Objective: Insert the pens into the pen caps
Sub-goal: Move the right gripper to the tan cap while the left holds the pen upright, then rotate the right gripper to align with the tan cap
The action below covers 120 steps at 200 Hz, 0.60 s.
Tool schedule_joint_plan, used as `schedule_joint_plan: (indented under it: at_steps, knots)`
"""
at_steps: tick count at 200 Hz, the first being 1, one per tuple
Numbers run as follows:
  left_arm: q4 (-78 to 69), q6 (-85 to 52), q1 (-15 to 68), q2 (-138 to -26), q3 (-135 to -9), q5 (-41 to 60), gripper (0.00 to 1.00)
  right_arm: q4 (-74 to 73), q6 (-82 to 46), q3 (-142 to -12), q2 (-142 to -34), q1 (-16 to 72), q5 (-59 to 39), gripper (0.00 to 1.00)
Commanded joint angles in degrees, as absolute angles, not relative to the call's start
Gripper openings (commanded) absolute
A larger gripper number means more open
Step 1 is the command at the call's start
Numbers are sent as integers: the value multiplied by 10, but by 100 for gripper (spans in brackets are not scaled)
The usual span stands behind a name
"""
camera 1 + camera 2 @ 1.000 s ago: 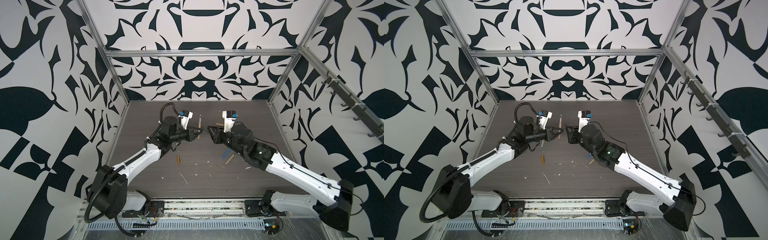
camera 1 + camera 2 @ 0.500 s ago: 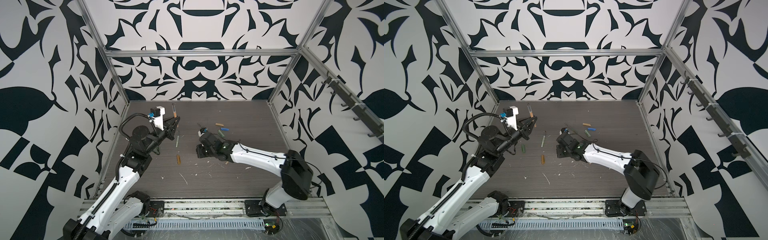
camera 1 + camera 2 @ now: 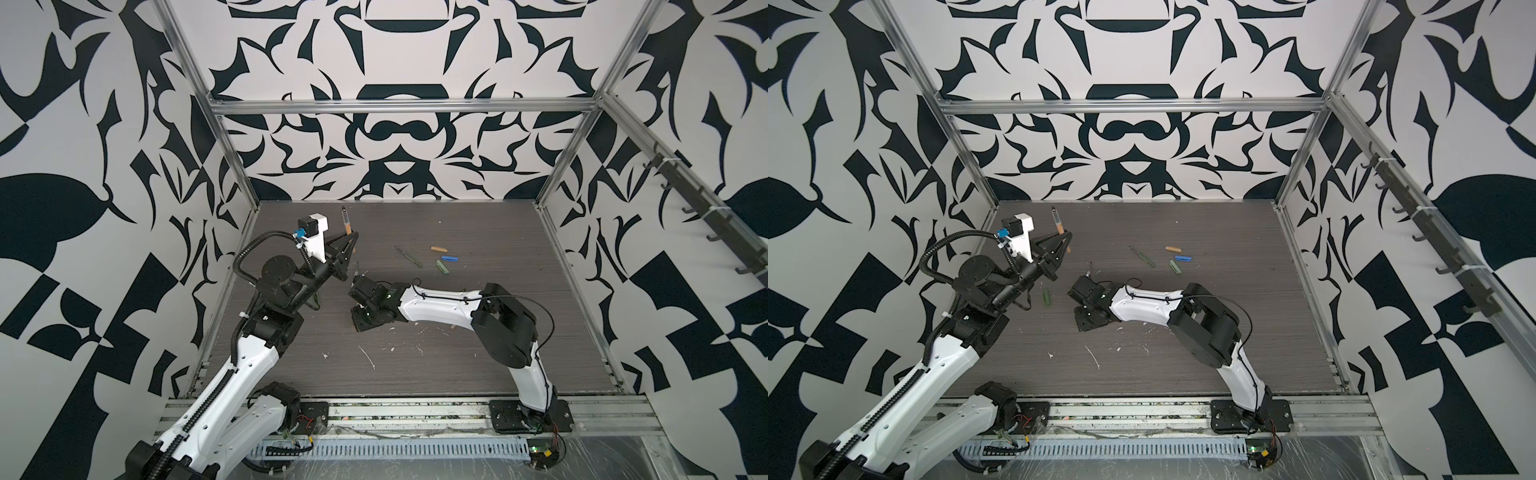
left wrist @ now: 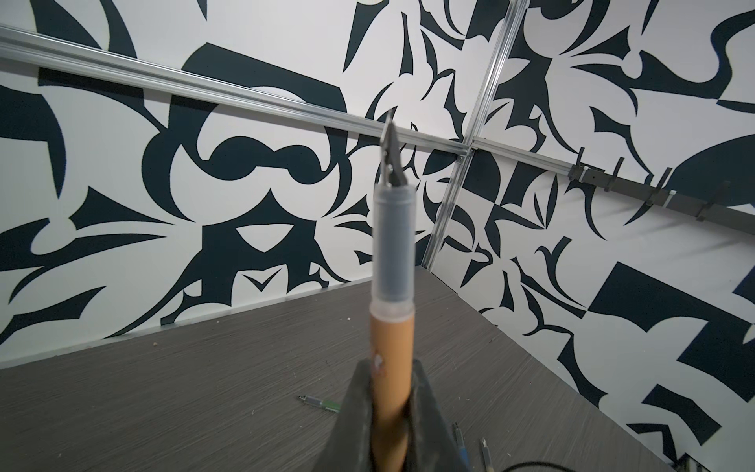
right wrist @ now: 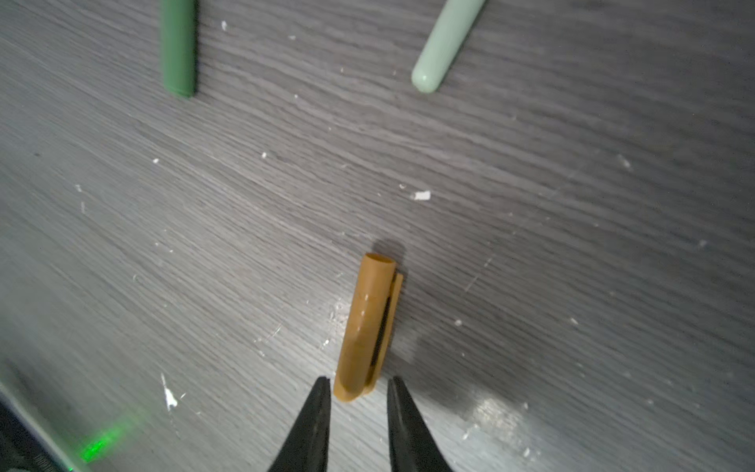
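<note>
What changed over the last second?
From a mid-air meeting at centre, the left gripper pulled back left, shut on the ochre pen, tip up; the right gripper dropped to the table, fingers open astride the end of the ochre cap. Tan cap and blue cap stayed put.

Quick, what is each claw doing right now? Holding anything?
Left gripper: shut on the ochre-brown pen.
Right gripper: open, jaws either side of the ochre-brown cap at its end, not gripping it.

The left gripper (image 3: 353, 242) is raised and angled upward, clamped on the ochre-brown pen (image 4: 392, 339); the right gripper (image 5: 357, 383) is held low, pointed downward, jaws slightly parted.
</note>
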<state>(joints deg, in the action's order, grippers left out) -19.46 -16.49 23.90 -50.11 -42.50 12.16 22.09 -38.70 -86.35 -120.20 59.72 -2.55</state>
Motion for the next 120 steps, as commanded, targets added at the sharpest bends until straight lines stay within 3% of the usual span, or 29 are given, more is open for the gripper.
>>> schedule_joint_plan:
  at_steps: [1,96,120]
  knots:
    - [-210,-168,239,-495,-424,126,12,238,-382,-899,-1199,596,-3,27]
    - [-208,-171,239,-496,-425,128,12,281,-368,-948,-1255,596,21,29]
    - [-205,-170,239,-496,-425,128,12,294,-361,-943,-1248,596,53,24]
